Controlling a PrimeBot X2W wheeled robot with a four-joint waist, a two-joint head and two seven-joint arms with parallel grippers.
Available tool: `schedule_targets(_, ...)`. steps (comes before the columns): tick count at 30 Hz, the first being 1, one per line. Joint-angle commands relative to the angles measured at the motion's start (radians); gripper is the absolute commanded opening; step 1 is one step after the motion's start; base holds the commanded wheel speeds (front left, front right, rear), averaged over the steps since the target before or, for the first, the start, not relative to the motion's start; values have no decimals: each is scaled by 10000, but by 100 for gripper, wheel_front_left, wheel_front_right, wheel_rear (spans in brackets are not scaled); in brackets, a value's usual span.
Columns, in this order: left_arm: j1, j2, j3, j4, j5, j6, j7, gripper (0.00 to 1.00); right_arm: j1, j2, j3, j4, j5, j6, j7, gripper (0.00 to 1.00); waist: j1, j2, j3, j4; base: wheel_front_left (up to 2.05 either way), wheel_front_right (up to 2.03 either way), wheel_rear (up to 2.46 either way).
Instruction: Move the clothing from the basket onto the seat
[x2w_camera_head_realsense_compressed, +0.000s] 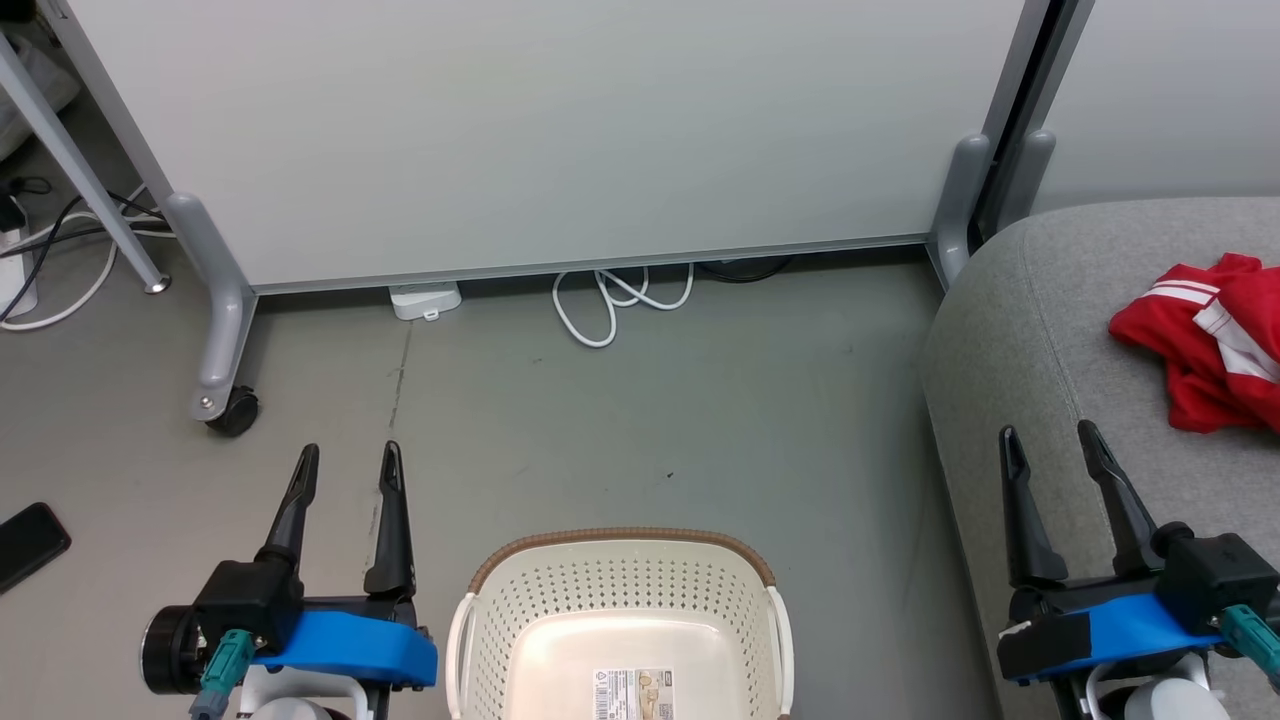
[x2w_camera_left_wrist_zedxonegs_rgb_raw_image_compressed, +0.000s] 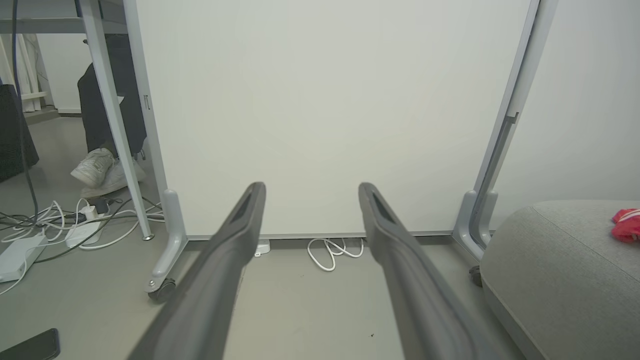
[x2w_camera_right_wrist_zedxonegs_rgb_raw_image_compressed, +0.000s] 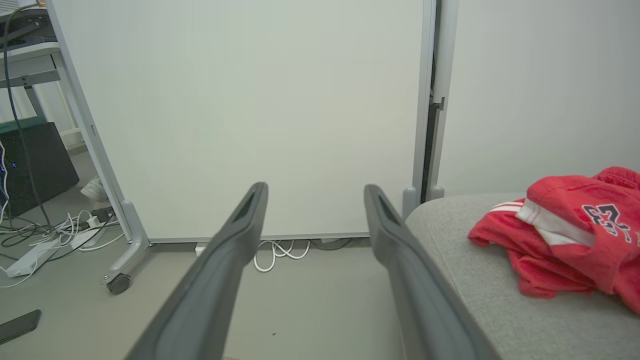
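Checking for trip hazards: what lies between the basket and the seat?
Only a bare strip of grey floor separates the basket from the seat, as the head view shows.

Clothing lies on the seat; basket on floor.

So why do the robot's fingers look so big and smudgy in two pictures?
Left wrist view: the fingers sit right by the wide-angle lens, so they loom big and soft-edged. Right wrist view: same for its fingers, while the clothing looks sharp. Head view: the left gripper and right gripper look small and crisp.
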Motion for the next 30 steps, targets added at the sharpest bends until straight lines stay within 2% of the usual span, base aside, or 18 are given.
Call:
schedule_targets(1,47,-9,47,7,43,-21,-46,100,111,21,17,8,99,5,-2,100,0,-1,2,1,0,0,0)
schedule_targets(4,46,-11,7,8,-42,-44,-46,100,131,22,21,3,86,5,-2,100,0,-1,8,5,0,0,0)
schedule_targets(5,3,-2,-14,24,-47,-18,2,0,2,0,21,14,43,0,0,0,0,-1,7,7,0,0,0)
schedule_targets(10,266,-21,6,429,-219,-20,116,0,99,21,-5,445,213,0,74,0,0,-1,2,2,0,0,0)
schedule_targets(30,116,-16,403,263,-3958,-90,1049,0,5,16,-128,485,4012,1,1022,0,0,-1,-66,-97,0,0,0)
